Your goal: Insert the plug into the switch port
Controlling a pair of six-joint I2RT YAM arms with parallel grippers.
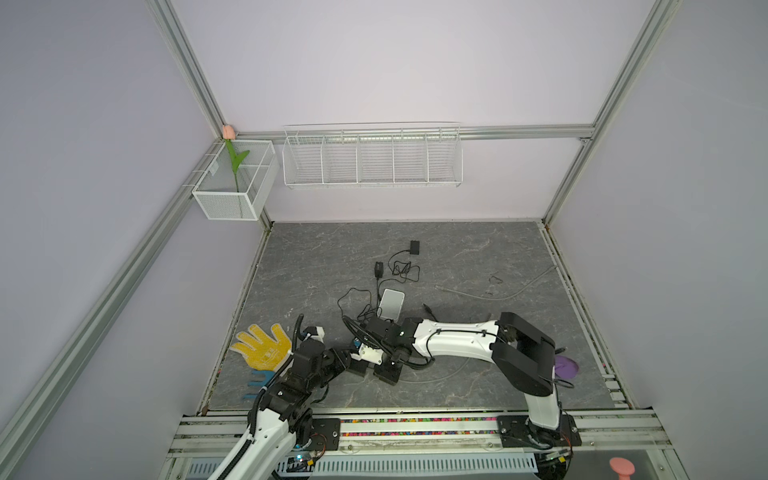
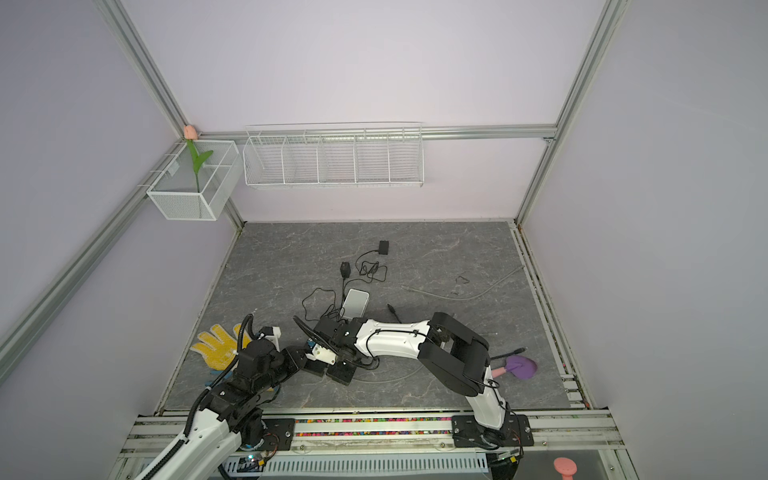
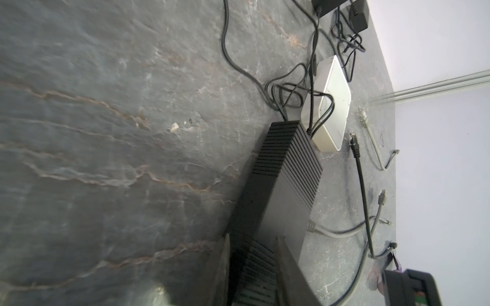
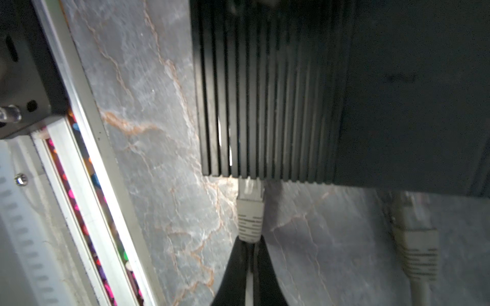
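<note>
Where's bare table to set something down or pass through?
Bare slate tabletop left of the black adapters, up to the back wall; also the back right corner beyond the grey cable. Crowded mid-table around cords, white box, switch.

One switch [image 3: 286, 172], one glove [image 1: 264, 347], two baskets [image 1: 232, 203] [image 1: 372, 166], two adapters [image 1: 414, 247] [image 1: 378, 269] (both black).

The tip of the plug [image 4: 249, 212] is hidden at the edge of the switch [image 4: 265, 106] (the port cannot be seen). A second plug [image 4: 416, 251] is blurred. In both top views the switch is mostly covered by the arms [image 1: 457, 340].
</note>
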